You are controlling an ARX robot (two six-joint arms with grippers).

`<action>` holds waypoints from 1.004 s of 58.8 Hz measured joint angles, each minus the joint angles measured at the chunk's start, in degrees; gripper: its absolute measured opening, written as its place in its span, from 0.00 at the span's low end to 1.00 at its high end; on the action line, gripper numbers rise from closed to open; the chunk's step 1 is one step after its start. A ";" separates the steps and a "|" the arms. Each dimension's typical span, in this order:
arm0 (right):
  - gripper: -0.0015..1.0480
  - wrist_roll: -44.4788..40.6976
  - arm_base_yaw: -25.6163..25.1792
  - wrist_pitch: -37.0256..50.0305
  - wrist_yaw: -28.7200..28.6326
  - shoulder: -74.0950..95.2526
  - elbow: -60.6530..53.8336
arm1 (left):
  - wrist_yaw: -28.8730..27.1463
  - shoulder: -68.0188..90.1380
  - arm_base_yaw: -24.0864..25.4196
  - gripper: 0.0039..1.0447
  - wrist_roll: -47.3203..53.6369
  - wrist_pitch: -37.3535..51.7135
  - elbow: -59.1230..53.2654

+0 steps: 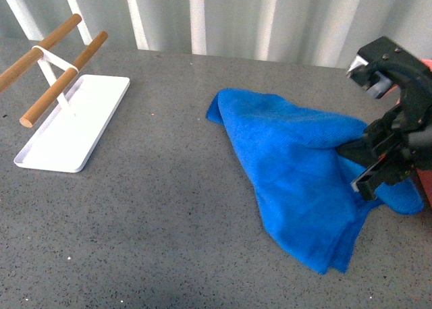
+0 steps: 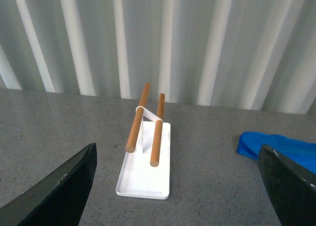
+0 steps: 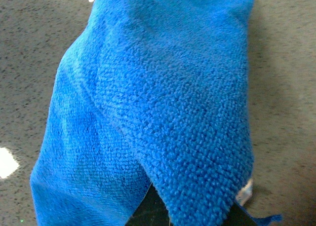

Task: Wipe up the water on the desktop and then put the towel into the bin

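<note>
Towel point(image 1: 297, 181) bunched on desktop point(image 1: 169, 221), well right of white tray point(image 1: 74, 130) — right gripper point(image 1: 358, 166) jaws clamped on its edge farthest from the tray. Left gripper point(image 2: 173, 196) jaws wide apart, holding nothing.

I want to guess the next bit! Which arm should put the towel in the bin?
The right arm. The right gripper is shut on the towel, and the pink bin shows right beside it. The left gripper is open, empty, facing the tray.
</note>
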 joint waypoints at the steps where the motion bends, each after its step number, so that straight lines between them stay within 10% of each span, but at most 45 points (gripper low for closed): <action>1: 0.03 -0.15 -0.22 -0.48 0.22 -0.50 0.44 | 0.02 0.00 0.00 0.94 -0.02 0.00 0.00; 27: 0.03 2.64 -6.99 -10.82 1.60 -11.82 21.38 | 0.00 0.00 0.00 0.94 0.00 0.00 0.00; 59: 0.03 6.56 -33.68 -15.15 -9.03 -23.15 19.04 | 0.00 0.00 0.00 0.94 0.00 0.00 0.00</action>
